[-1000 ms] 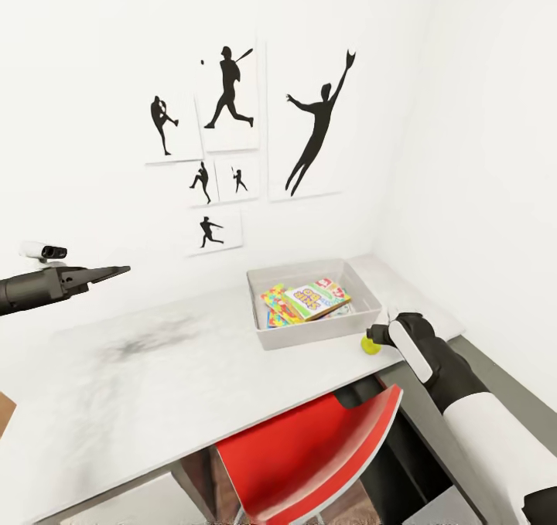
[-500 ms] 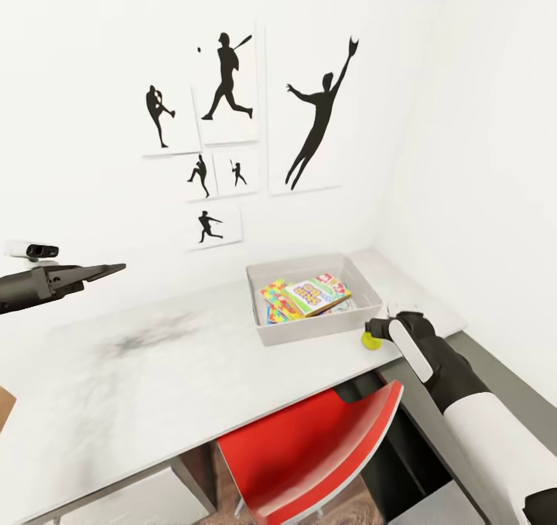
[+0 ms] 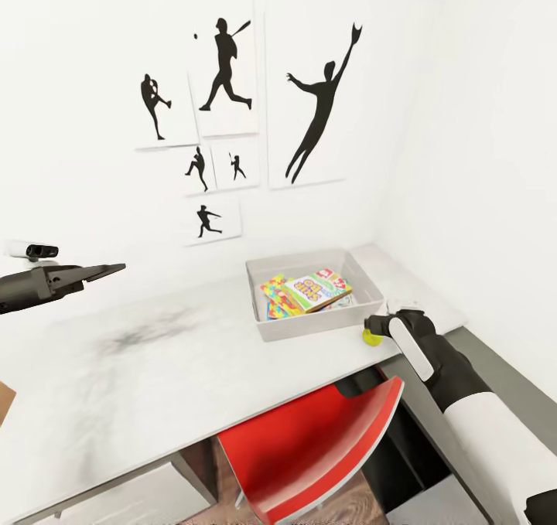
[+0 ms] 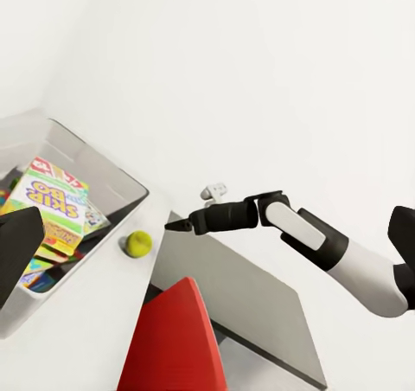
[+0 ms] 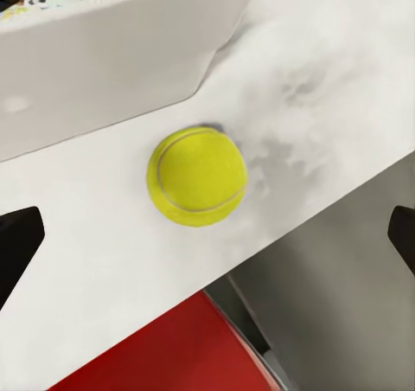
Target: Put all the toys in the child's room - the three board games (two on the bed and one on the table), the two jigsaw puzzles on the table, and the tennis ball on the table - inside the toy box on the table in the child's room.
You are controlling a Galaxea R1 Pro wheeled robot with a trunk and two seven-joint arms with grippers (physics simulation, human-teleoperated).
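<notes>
My right gripper (image 3: 370, 328) has stayed over the yellow-green tennis ball (image 5: 197, 176), fingers spread wide to either side of it. The ball rests on the pale grey-white table (image 3: 178, 370) just beside the shallow light-grey toy box (image 3: 309, 325). Only the view has shifted since a second ago; my left gripper (image 3: 108, 268) hangs well apart with its fingers spread apart, holding nothing.

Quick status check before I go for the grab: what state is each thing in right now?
tennis ball: on the table, outside the toy box, not gripped
toy box: upright, open-topped, holding games and puzzles
board game: lying flat on top inside the box
jigsaw puzzle: in the box, partly covered by the game
right gripper: open, straddling the ball
left gripper: raised over the table, empty
</notes>
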